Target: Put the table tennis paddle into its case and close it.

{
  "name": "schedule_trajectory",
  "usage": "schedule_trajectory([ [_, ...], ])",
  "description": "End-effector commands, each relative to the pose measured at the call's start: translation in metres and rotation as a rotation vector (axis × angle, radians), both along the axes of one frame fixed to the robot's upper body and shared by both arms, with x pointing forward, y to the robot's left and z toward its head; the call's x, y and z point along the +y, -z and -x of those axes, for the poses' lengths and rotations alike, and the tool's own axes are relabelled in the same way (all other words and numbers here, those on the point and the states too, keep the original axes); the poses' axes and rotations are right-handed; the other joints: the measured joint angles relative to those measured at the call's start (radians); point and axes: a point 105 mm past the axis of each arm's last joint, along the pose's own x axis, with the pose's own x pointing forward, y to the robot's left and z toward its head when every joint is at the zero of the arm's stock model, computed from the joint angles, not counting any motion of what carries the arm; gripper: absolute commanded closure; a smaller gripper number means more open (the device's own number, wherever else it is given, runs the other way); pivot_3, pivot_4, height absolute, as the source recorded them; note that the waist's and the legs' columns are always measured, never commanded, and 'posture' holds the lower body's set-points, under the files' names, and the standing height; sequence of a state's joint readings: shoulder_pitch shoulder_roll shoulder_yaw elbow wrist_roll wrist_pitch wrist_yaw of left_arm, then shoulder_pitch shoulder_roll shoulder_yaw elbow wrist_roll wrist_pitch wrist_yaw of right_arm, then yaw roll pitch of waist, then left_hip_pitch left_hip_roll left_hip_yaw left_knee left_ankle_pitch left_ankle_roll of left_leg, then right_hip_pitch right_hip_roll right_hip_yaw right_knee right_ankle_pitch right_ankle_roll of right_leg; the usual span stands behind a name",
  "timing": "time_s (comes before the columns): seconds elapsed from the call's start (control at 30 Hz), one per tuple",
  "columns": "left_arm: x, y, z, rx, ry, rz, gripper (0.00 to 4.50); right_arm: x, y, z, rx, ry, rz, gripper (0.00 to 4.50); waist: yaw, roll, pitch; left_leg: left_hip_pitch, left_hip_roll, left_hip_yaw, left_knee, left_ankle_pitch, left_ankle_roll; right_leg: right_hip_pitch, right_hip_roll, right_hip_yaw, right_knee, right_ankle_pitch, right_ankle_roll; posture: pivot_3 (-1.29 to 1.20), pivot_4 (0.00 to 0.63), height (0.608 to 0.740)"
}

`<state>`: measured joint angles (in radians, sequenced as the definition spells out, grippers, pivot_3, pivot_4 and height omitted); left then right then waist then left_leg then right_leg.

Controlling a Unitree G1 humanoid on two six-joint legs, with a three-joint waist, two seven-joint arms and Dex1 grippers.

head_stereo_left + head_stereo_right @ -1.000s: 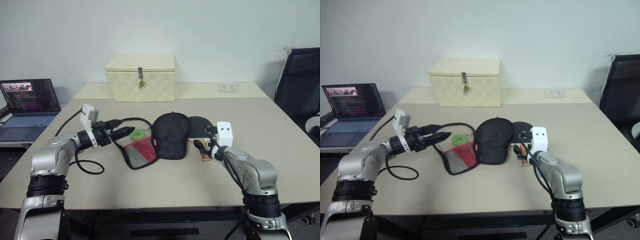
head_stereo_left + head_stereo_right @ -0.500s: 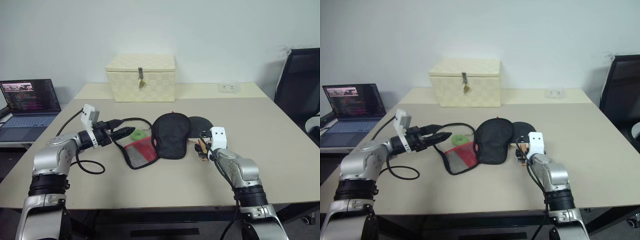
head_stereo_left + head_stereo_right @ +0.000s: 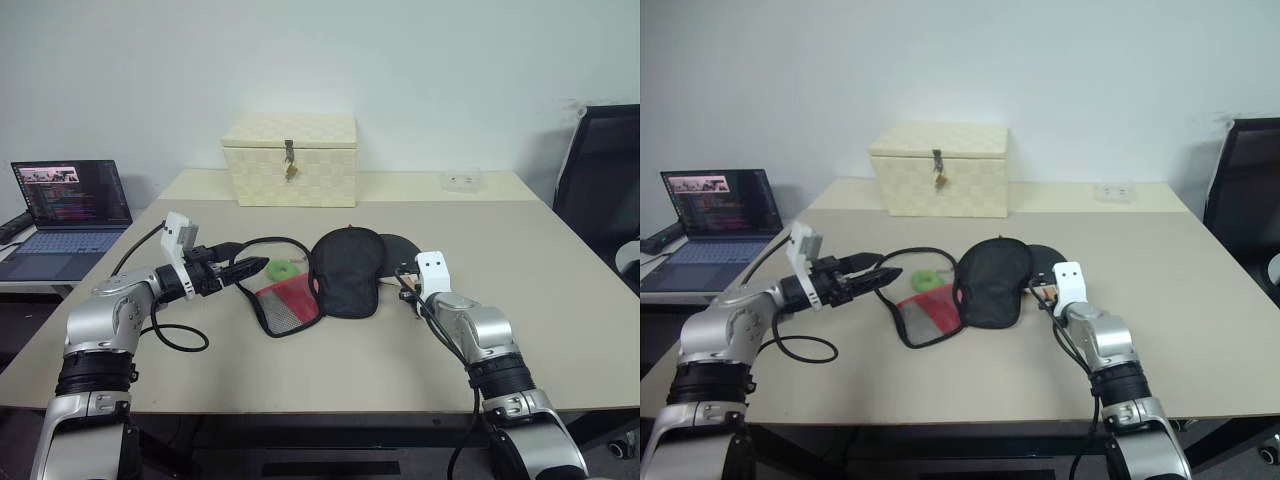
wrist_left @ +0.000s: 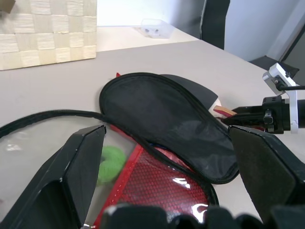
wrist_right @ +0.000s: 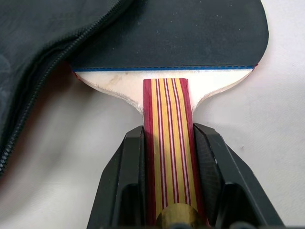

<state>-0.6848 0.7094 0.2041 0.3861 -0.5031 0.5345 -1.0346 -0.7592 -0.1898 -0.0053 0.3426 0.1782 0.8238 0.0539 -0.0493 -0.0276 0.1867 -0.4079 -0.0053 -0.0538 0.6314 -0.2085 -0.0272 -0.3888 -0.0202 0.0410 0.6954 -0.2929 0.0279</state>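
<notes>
The table tennis paddle (image 5: 181, 33) lies flat on the table just right of the case (image 3: 345, 270), with its black face partly tucked under the case's edge. My right gripper (image 5: 169, 138) is shut on the paddle's striped wooden handle (image 5: 167, 119), low on the table. The case lies unzipped, its black half (image 4: 167, 119) opened out to the right of the red mesh half (image 3: 285, 300), and a black cord loops to the left. My left gripper (image 3: 258, 266) hovers open and level just left of the case, holding nothing.
A green ring (image 3: 280, 268) lies beside the case's red half, under the left fingertips. A cream woven box (image 3: 290, 158) with a latch stands at the back, a small clear box (image 3: 460, 179) is back right, a laptop (image 3: 65, 205) sits far left and a black chair (image 3: 600, 170) far right.
My right gripper has moved left and down to the paddle's handle and closed on it. The left arm has stayed still. The camera has shifted slightly.
</notes>
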Motion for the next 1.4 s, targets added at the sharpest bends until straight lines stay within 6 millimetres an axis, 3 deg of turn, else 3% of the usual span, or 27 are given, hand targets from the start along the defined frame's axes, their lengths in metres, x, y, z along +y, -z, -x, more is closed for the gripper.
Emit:
schedule_trajectory([
  [0.03, 0.002, -0.019, 0.003, -0.078, -0.004, -0.013, 0.00, -0.037, -0.021, -0.010, -0.067, 0.125, 0.024, 3.41, 0.004, 0.000, 0.000, 0.000, 0.000, 0.000, 0.000, 0.000, 0.000, 0.000, 0.000, 0.000, 0.000, 0.000, 0.000, 0.00, 0.150, 0.740],
  [0.23, 0.003, -0.019, 0.003, -0.077, -0.004, -0.014, 0.00, -0.058, -0.043, -0.016, -0.132, 0.188, 0.017, 3.41, 0.014, 0.001, 0.000, -0.004, 0.000, -0.001, -0.003, 0.000, 0.000, -0.002, 0.000, -0.001, -0.005, 0.000, 0.000, 0.00, 0.150, 0.740],
  [0.4, 0.004, -0.018, 0.004, -0.073, -0.006, -0.017, 0.00, -0.064, -0.084, -0.011, -0.241, 0.185, -0.008, 3.41, 0.012, 0.001, 0.001, -0.016, 0.000, 0.002, -0.002, 0.000, 0.000, -0.016, -0.001, 0.001, -0.003, 0.000, 0.000, 0.00, 0.150, 0.740],
  [0.5, 0.005, -0.017, 0.005, -0.069, -0.010, -0.018, 0.00, -0.054, -0.105, -0.003, -0.277, 0.152, -0.056, 3.41, -0.001, 0.001, 0.001, -0.019, 0.002, 0.002, -0.002, 0.000, 0.000, -0.020, -0.001, 0.002, -0.001, 0.000, 0.000, 0.00, 0.150, 0.740],
  [0.63, 0.007, -0.017, 0.005, -0.066, -0.019, -0.015, 0.00, -0.011, -0.119, 0.013, -0.270, 0.040, -0.155, 3.41, -0.014, 0.002, 0.001, -0.018, 0.003, 0.002, -0.002, 0.000, 0.000, -0.021, -0.001, 0.002, 0.001, 0.000, -0.001, 0.00, 0.150, 0.740],
  [0.8, 0.005, -0.015, 0.005, -0.065, -0.019, -0.009, 0.00, 0.044, -0.112, 0.030, -0.200, -0.075, -0.253, 3.41, -0.016, 0.002, 0.001, -0.018, 0.005, 0.001, -0.002, 0.000, 0.000, -0.021, 0.000, 0.001, 0.002, 0.000, -0.001, 0.00, 0.150, 0.740],
  [1.0, 0.002, -0.015, 0.006, -0.066, -0.015, -0.006, 0.00, 0.105, -0.095, 0.034, -0.125, -0.168, -0.324, 3.41, -0.007, 0.002, 0.001, -0.018, 0.002, 0.001, -0.002, 0.000, 0.000, -0.021, -0.001, 0.001, 0.001, 0.000, -0.001, 0.00, 0.150, 0.740],
  [1.2, 0.004, -0.016, 0.008, -0.068, -0.023, -0.008, 0.00, 0.126, -0.075, 0.027, -0.091, -0.190, -0.311, 3.41, -0.005, 0.002, 0.001, -0.018, 0.001, 0.001, -0.002, 0.000, 0.000, -0.021, -0.001, 0.001, 0.001, 0.000, -0.001, 0.00, 0.150, 0.740],
  [1.4, 0.005, -0.016, 0.010, -0.068, -0.030, -0.010, 0.00, 0.126, -0.061, 0.015, -0.089, -0.166, -0.271, 3.41, -0.008, 0.002, 0.001, -0.018, 0.002, 0.001, -0.002, 0.000, 0.000, -0.021, -0.001, 0.001, 0.001, 0.000, -0.001, 0.00, 0.150, 0.740],
])
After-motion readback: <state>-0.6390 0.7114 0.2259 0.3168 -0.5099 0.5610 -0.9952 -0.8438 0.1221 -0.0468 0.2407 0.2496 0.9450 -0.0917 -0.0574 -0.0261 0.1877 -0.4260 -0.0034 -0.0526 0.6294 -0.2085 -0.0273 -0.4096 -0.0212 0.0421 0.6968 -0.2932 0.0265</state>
